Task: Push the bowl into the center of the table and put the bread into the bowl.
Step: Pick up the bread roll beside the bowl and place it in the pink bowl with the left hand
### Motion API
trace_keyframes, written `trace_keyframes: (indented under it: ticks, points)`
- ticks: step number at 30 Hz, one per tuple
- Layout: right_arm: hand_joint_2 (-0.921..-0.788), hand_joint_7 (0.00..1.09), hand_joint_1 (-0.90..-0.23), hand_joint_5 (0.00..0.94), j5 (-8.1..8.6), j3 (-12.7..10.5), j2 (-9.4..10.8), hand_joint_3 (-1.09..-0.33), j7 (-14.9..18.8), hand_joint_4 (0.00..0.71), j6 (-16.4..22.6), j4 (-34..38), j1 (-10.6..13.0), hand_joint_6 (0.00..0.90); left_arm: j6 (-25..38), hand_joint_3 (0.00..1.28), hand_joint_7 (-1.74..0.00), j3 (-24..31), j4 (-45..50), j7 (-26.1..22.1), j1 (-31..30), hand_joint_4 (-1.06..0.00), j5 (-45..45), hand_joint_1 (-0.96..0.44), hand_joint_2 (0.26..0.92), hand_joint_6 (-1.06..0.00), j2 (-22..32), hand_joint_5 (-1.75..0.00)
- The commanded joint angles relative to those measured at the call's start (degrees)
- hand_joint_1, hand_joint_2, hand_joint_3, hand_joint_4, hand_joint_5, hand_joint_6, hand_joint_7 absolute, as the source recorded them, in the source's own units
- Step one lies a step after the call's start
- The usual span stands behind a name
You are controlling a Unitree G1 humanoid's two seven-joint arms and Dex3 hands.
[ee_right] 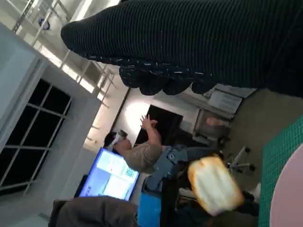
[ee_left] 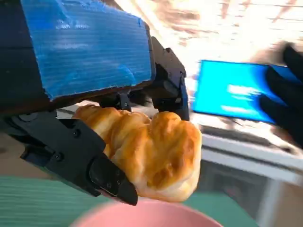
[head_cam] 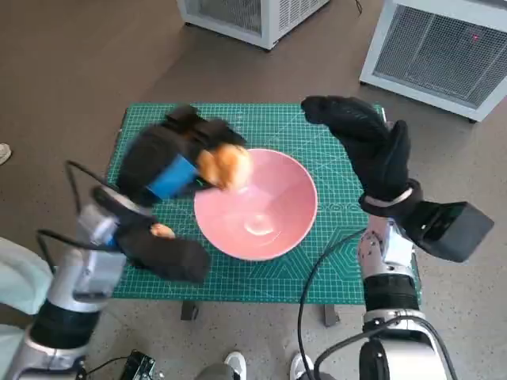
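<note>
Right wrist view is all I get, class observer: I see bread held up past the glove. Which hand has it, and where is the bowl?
Observer: The left hand grips the bread; the head view shows it over the far-left rim of the pink bowl.
Operator: Is the bowl in the middle of the table yet?
Observer: Roughly, yes: it sits around the middle of the green mat, a little toward the robot's edge.
Operator: And my own right hand?
Observer: The right hand is raised beside the bowl's right side, holding nothing, its fingers extended.
Operator: Is the bread gripped firmly?
Observer: In the left wrist view, black fingers wrap it from both sides.
</note>
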State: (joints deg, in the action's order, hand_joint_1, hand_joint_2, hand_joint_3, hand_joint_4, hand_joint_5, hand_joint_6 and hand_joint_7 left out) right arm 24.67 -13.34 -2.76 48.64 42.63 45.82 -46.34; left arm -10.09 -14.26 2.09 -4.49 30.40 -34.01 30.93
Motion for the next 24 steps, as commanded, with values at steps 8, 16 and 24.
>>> trace_keyframes:
  ticks: [8, 16, 24]
  points:
    - [-0.921, 0.60, -0.695, 0.003, 0.22, 0.1, 0.0, -0.773, -0.1, 0.158, -0.7, -0.3, 2.1, -0.001, -2.4, 0.08, -1.18, -6.4, -5.5, -3.9, -0.9, -0.68, -3.8, 0.00, 0.920, -0.62, -3.0, -1.17]
    - [-0.921, 0.60, -0.694, 0.005, 0.21, 0.0, -0.1, -0.773, -0.6, 0.163, -0.8, -1.0, 2.7, -0.001, 2.7, 0.16, -0.91, -6.3, -4.1, -10.1, -2.8, -0.41, -3.0, -0.09, 0.865, -0.35, -4.4, -0.52]
    - [-0.921, 0.60, -0.691, 0.006, 0.64, 0.0, 0.1, -0.771, -0.7, 0.163, -1.7, -1.7, 3.1, -0.001, 10.0, 0.01, -0.15, -5.9, 1.1, -16.2, -3.9, -0.14, -4.4, -0.19, 0.804, -0.25, -4.5, -0.02]
